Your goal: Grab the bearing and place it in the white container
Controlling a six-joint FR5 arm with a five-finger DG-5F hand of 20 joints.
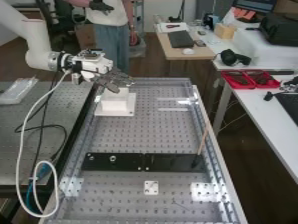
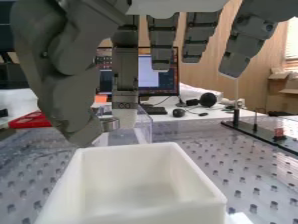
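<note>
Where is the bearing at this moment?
In the wrist view, the bearing is pinched between the thumb and a finger of the robot hand; in the high view, that hand is at upper left, close to the white container.

From the high view, the container stands toward the far left of the counter before you, near the hand, with the bearing between thumb and finger. A strip crosses the counter nearer you, a rod at its right end, a small plate in front. Trays lie on the side table to your right.
</note>
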